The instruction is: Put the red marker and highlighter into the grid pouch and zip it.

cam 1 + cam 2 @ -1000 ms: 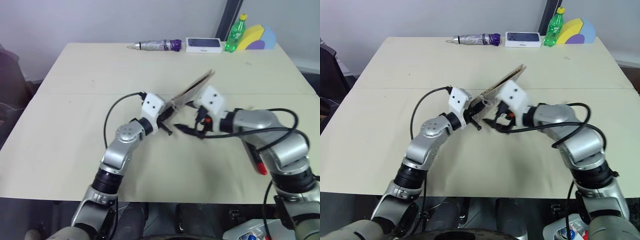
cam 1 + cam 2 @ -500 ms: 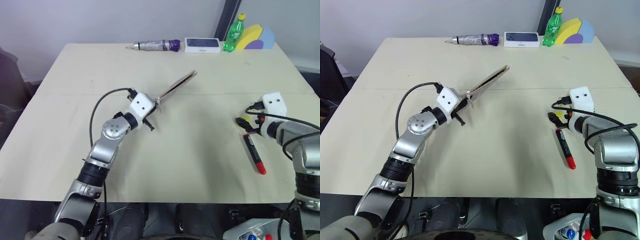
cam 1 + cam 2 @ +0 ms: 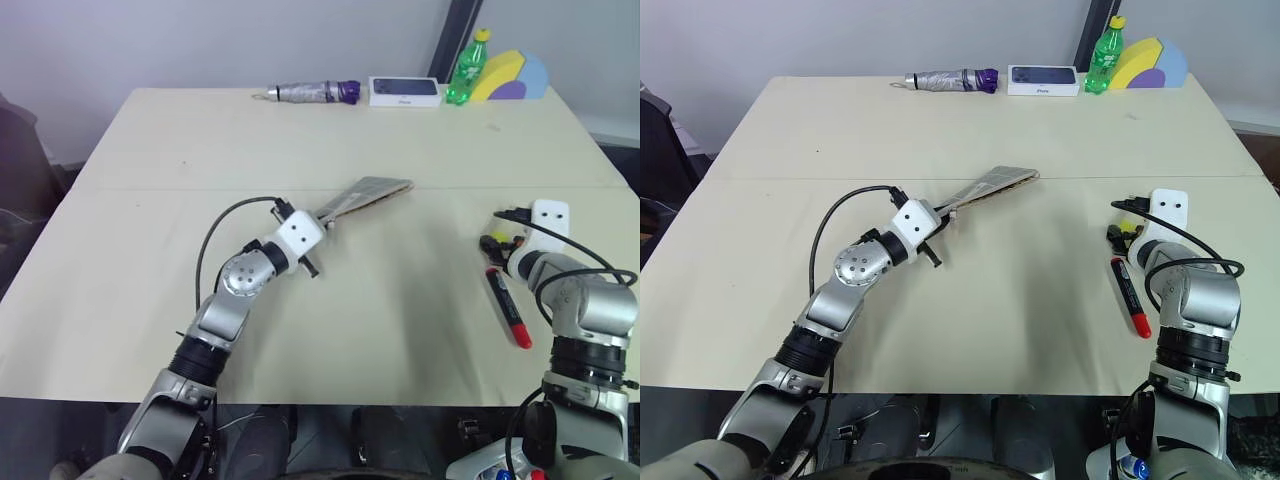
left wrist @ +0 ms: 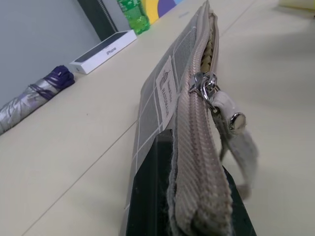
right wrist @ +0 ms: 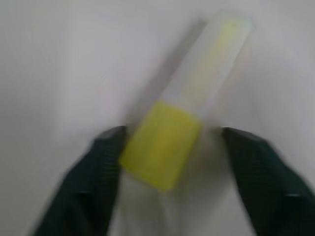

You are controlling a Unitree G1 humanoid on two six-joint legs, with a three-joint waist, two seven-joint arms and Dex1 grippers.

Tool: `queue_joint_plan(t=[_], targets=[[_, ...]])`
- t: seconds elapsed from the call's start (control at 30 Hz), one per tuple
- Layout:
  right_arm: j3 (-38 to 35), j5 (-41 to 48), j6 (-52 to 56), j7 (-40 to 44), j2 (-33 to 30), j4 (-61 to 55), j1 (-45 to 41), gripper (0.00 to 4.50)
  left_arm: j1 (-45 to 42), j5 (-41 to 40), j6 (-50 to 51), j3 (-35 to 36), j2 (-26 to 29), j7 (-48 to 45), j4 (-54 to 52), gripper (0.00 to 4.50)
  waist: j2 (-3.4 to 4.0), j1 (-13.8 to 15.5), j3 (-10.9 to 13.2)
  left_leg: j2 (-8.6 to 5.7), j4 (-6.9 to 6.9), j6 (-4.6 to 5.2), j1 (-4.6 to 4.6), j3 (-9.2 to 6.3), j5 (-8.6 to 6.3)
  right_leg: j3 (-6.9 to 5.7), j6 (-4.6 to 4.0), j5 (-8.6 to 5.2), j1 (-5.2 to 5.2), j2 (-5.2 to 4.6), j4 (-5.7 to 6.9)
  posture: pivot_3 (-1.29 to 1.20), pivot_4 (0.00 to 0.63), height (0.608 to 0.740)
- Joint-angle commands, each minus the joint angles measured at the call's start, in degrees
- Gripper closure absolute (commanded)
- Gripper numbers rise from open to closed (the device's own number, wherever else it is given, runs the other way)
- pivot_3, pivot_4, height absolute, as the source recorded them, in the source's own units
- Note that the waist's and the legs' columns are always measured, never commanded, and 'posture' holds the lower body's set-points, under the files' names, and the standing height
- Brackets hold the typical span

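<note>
Along the table's (image 3: 150, 200) far edge lie a folded umbrella (image 3: 310, 91), a phone box (image 3: 406, 90), a green bottle (image 3: 468, 66) and what may be a foam wedge (image 3: 512, 76).

Right gripper (image 5: 170, 147) now away from grid pouch (image 3: 366, 194), astride highlighter (image 5: 189, 110).

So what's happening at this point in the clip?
The left gripper is shut on one end of the grid pouch, holding it up off the table. The right gripper is down at the highlighter, one finger on each side, not yet closed on it. The red marker lies on the table just beside it. Neither pen is in the pouch.
</note>
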Motion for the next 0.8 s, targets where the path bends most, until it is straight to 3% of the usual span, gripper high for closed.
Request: queue_joint_plan(t=[0.03,0.17,0.23,0.33,0.8], targets=[[0.45,-0.45,-1.11,-0.09,-1.01,-1.16,-0.79,3.47,-0.04,-1.88,1.27,2.38,-0.75,0.73,-1.32,4.50,0.00,0.00,0.00,0.00,0.00,0.00,0.00,0.00,0.00,0.00,0.00,0.00,0.00,0.00,0.00,0.00,0.150,0.740],[6.76,-1.41,-2.32,5.39,-6.73,-6.40,0.18,3.62,-0.38,-2.91,1.94,3.23,-1.04,0.35,-1.16,4.50,0.02,-0.10,0.00,0.00,0.00,0.00,0.00,0.01,0.00,0.00,0.00,0.00,-0.01,0.01,0.00,0.00,0.150,0.740],[9.51,5.04,-1.53,16.41,-12.08,-16.25,0.75,3.62,-0.84,-3.05,1.61,3.48,-0.97,0.21,-0.65,4.50,0.13,-0.07,0.05,0.02,-0.01,0.00,0.00,0.00,0.00,0.00,0.00,0.00,-0.01,0.03,0.00,0.00,0.150,0.740],[10.04,12.00,1.76,23.86,-15.61,-24.53,0.59,3.62,-1.32,-3.13,1.07,3.52,-0.89,0.23,-0.13,4.50,0.17,-0.28,0.07,0.03,0.01,0.07,-0.06,0.04,-0.04,0.01,0.00,0.00,-0.06,0.05,-0.02,0.00,0.150,0.740],[14.48,14.84,4.80,23.15,-16.35,-28.37,-1.13,3.62,-1.85,-3.16,0.72,3.67,-1.36,0.83,-0.50,4.50,0.06,0.19,0.04,-0.01,0.01,0.13,0.00,-0.07,-0.08,-0.09,0.01,0.00,0.12,-0.02,-0.22,0.00,0.150,0.740]])
